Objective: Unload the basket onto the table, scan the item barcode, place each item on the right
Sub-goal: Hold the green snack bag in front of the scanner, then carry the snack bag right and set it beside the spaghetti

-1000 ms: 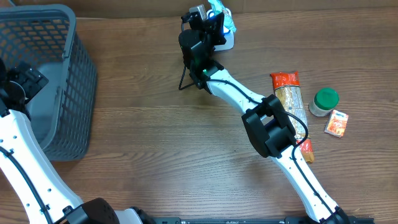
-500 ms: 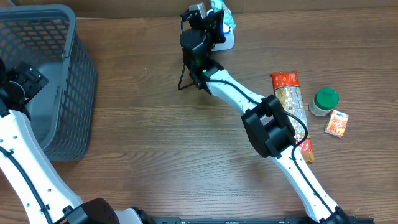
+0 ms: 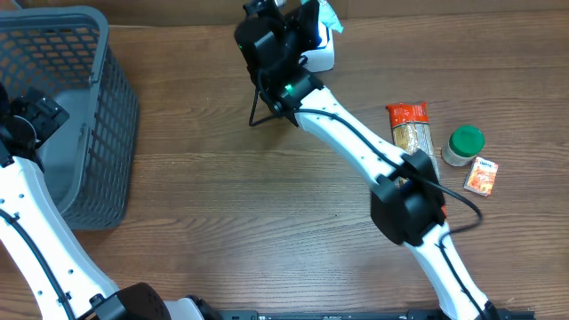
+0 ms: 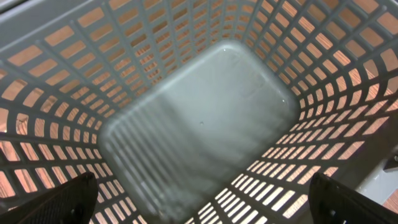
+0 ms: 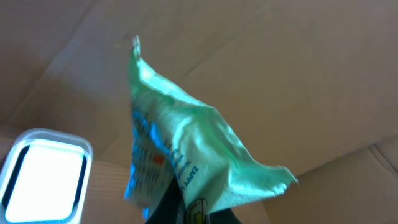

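Packet (image 5: 186,143) is clamped in the right claw (image 5: 186,211), held up beside the scanner (image 5: 43,174) at the far edge of the bench (image 3: 204,204). Pickup done, I'd say; the scan too, and putting the packet down is left to do. Left claw (image 4: 205,205) gapes wide over the basket (image 4: 298,50).

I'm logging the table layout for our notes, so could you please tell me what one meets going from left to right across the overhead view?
Grey basket → teal packet, held up at the far edge → long orange packet → green-lidded jar → small orange box.
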Robot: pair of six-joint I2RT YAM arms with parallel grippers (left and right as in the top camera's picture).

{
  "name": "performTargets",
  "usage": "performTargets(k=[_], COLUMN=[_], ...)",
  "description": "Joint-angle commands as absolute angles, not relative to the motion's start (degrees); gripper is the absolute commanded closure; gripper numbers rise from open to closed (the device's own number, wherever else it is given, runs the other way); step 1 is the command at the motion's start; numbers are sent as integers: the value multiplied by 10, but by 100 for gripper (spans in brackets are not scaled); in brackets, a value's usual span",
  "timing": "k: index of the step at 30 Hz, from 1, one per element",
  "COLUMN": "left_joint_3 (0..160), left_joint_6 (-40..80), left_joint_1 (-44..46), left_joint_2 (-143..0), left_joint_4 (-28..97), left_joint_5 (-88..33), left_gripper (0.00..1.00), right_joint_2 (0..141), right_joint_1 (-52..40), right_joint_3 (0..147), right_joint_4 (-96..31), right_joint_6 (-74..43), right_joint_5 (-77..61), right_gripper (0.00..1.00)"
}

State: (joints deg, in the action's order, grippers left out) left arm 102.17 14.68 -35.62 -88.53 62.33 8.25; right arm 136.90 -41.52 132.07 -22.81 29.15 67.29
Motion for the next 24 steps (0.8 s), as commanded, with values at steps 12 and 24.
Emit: performTargets(k=[12, 24], left_joint_3=[1036, 1036], left_joint_6=[154, 154], left_joint_1=[-352, -352], left_joint_2=[-888, -888], left_joint_4=[624, 624], left_joint_5=[85, 85], left_gripper=[0, 0], right_joint_2=[1270, 1271], right_joint_1=[-388, -272], right_joint_3=[1301, 1086], right_joint_4=[-899, -900], right_joint_6=[-157, -180], right_joint_5=[222, 217], right_gripper=[96, 96])
